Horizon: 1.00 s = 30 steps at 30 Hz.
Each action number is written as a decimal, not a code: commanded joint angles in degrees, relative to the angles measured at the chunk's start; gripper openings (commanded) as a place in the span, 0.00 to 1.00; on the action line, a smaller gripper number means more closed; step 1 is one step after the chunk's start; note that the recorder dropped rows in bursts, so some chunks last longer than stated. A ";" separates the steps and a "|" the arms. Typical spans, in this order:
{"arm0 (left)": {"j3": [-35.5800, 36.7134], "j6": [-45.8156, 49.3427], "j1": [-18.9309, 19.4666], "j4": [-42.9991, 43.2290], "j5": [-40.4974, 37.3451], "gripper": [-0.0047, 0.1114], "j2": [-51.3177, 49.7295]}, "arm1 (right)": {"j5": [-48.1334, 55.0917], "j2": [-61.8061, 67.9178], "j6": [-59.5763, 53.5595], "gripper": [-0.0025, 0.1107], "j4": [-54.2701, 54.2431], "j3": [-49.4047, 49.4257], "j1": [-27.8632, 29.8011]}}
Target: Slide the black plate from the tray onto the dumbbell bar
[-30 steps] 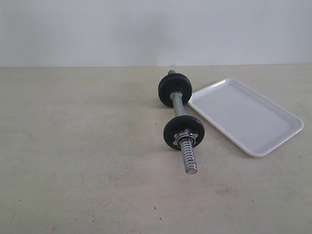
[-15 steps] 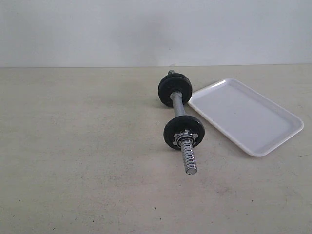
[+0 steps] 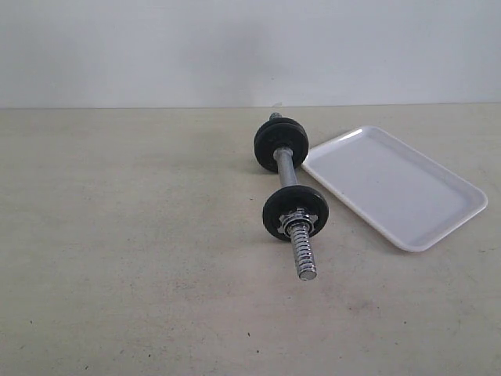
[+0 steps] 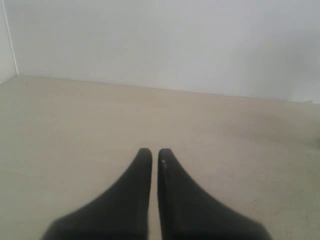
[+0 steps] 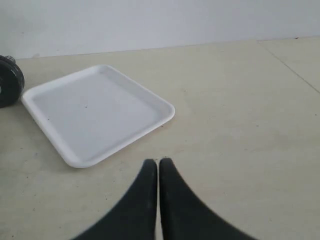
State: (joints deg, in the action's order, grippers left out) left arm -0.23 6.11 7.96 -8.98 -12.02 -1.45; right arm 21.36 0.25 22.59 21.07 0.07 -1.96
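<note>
Beige, speckled table top (image 3: 117, 235) filled the left of the exterior view, with a pale wall (image 3: 235, 47) behind it. Over the same kind of surface, in its own wrist view, the left gripper (image 4: 151, 152) had its two black fingers drawn close, only a thin slit between the tips, and it held nothing.

Near the middle of the table lay the dumbbell bar (image 3: 285, 168), its length running away from the camera. A near black plate (image 3: 313, 205) sat threaded on it, upright on its rim, with a chrome star-shaped collar nut (image 3: 298, 219) against its face. The coarse threaded end (image 3: 302, 251) stuck out toward the camera past the nut. A far black plate (image 3: 274, 137) stood on the bar's other end; whether it was one disc or two could not be told.

Just right of the bar, close to the far plate, the white tray (image 3: 391, 184) lay flat and angled on the table.

In its own wrist view, the right gripper (image 5: 158, 162) hovered above the table with the tray ahead and to the left, its fingers likewise closed to a slit and gripping nothing.
</note>
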 commanded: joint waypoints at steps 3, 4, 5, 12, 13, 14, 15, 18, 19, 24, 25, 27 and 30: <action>0.23 -0.55 0.03 -0.13 -0.06 0.08 0.46 | -0.41 -0.25 -0.48 0.02 -1.21 -0.07 0.12; 0.23 -0.55 0.03 -0.13 -0.06 0.08 0.46 | -0.41 -0.25 -0.64 0.02 -1.70 -0.07 0.12; 0.23 -0.55 0.03 -0.13 -0.06 0.08 0.46 | -0.41 -0.25 -1.75 0.02 -2.91 -0.07 0.12; 0.23 -0.55 0.03 -0.13 -0.06 0.08 0.46 | -1.54 -0.25 -27.33 0.02 -22.00 -0.07 0.12; 0.23 -0.55 0.03 -0.13 -0.06 0.08 0.46 | -1.54 -0.25 -27.33 0.02 -22.00 -0.07 0.12; 0.23 -0.55 0.03 -0.13 -0.06 0.08 0.46 | -1.55 -0.25 -27.07 0.02 -22.00 -0.07 0.12; 0.23 -0.55 0.03 -0.13 -0.06 0.08 0.46 | -1.55 -0.25 -27.07 0.02 -22.00 -0.07 0.12; 0.23 -0.55 0.03 -0.13 -0.06 0.08 0.46 | -1.55 -0.25 -25.66 0.02 -22.00 -0.07 0.12; 0.23 -0.55 0.03 -0.13 -0.06 0.08 0.46 | -1.55 -0.25 -25.49 0.02 -22.00 -0.07 0.12; 0.23 -0.55 0.03 -0.13 -0.06 0.08 0.46 | -1.36 -0.25 -24.72 0.02 -22.00 -0.07 0.12; 0.23 -0.55 0.03 -0.13 -0.06 0.08 0.46 | -1.36 -0.25 -24.72 0.02 -22.00 -0.07 0.12; 0.23 -0.55 0.03 -0.13 -0.06 0.08 0.46 | -1.36 -0.25 -24.81 0.02 -22.00 -0.07 0.12; 0.23 -0.55 0.03 -0.13 -0.06 0.08 0.46 | -1.36 -0.25 -24.81 0.02 -22.00 -0.07 0.12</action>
State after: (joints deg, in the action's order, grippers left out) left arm -0.23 6.11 7.96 -8.98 -12.02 -1.45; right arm 20.64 0.25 -2.40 -0.87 0.07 -1.96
